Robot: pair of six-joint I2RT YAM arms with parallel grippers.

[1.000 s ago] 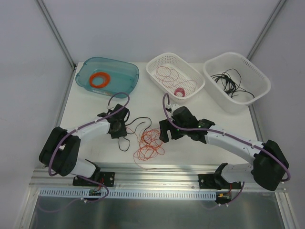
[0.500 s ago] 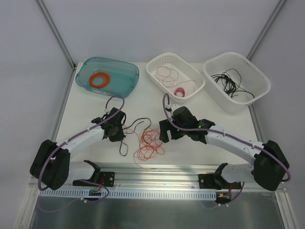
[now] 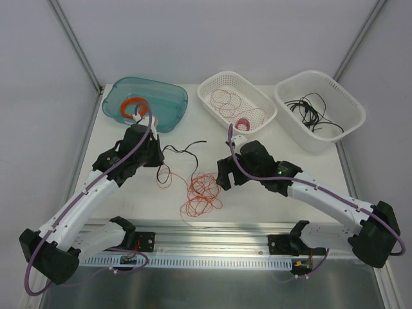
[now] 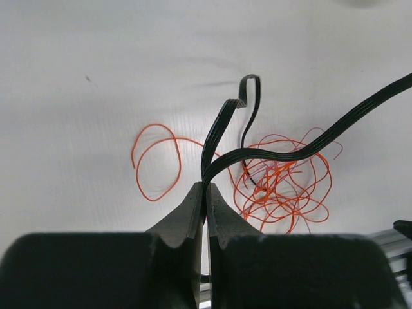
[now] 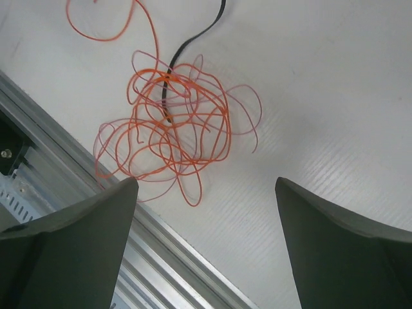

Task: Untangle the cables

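Note:
A tangle of thin orange and red cables (image 3: 201,194) lies on the white table near the front edge; it also shows in the left wrist view (image 4: 283,180) and the right wrist view (image 5: 170,129). A black cable (image 3: 182,151) runs from the tangle up to my left gripper (image 3: 154,156), which is shut on it and holds it raised; the flat black strands (image 4: 257,154) leave the closed jaws. A single orange loop (image 4: 158,161) lies apart to the left. My right gripper (image 3: 225,175) is open and empty, just right of the tangle.
A teal tub (image 3: 168,96) with a thick orange ring (image 3: 133,107) stands at the back left. A white basket (image 3: 215,82) holds red wire and a pink spool (image 3: 243,123). Another white basket (image 3: 351,106) holds black cable. An aluminium rail (image 3: 212,228) runs along the front.
My left arm has risen and moved back left toward the teal tub, lifting part of the black cable, whose end still lies in the tangle. The right gripper has shifted only slightly.

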